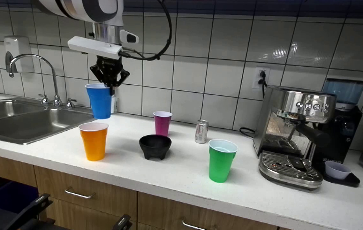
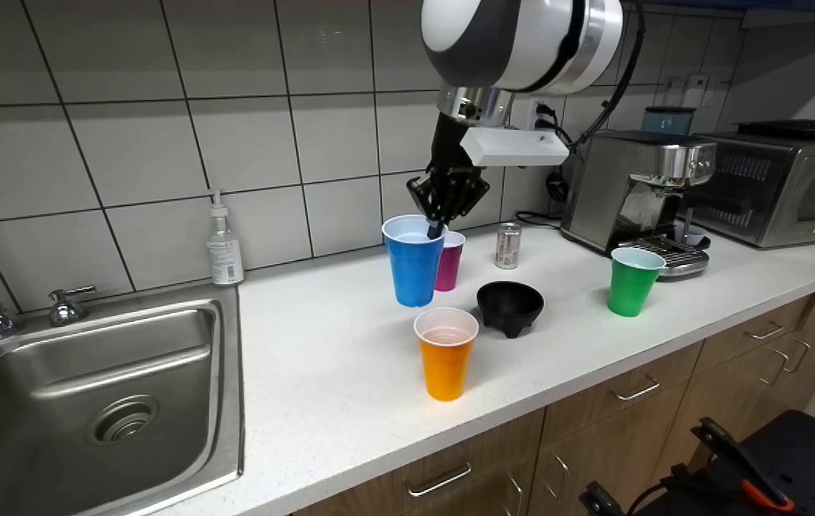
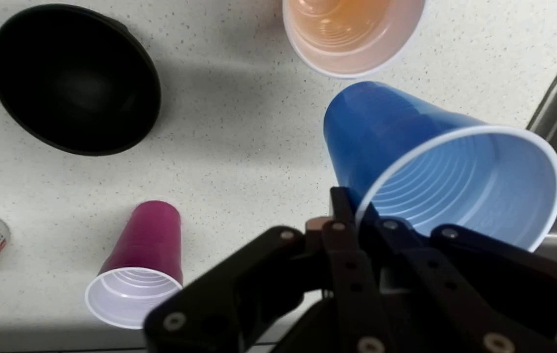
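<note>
A blue cup point(image 1: 100, 103) with a white inside hangs upright in the air above the counter. My gripper point(image 3: 359, 213) is shut on its wall at the rim, one finger inside the cup and one outside. In both exterior views the black gripper point(image 2: 438, 226) comes down from above onto that rim. An orange cup point(image 1: 94, 145) stands on the counter close by. In the wrist view the orange cup point(image 3: 356, 49) lies just beyond the blue cup's base. A black footed bowl point(image 2: 510, 307) and a magenta cup point(image 1: 162, 124) stand on the counter to one side.
A silver can point(image 1: 201, 131) and a green cup point(image 1: 221, 163) stand farther along the white counter point(image 2: 321, 373). Beyond them is an espresso machine point(image 1: 293, 127). A steel sink point(image 2: 113, 387) with a faucet point(image 1: 52, 76) and a soap bottle point(image 2: 223, 247) lie at the opposite end.
</note>
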Available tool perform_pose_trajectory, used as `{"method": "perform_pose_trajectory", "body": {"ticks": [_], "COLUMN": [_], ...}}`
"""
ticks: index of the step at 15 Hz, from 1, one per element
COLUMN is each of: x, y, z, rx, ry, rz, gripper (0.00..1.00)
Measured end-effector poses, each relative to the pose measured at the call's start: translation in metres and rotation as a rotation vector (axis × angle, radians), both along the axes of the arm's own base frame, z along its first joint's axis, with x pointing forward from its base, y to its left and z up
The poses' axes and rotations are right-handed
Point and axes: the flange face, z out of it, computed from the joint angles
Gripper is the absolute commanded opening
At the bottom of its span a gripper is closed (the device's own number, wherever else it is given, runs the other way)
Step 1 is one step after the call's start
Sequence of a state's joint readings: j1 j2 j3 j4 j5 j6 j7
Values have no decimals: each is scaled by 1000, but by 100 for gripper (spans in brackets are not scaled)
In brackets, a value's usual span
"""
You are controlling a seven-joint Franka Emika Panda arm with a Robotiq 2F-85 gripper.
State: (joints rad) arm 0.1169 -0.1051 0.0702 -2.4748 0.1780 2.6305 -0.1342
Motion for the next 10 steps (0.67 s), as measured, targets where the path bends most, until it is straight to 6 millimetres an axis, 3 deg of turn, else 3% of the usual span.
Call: {"method": "perform_pose_trajectory", "body": {"ticks": [10], "x": [-41], "y": [-3], "z": [-2], "rx": [-12], "ry": [8], "rz": [19], "gripper": [1]}}
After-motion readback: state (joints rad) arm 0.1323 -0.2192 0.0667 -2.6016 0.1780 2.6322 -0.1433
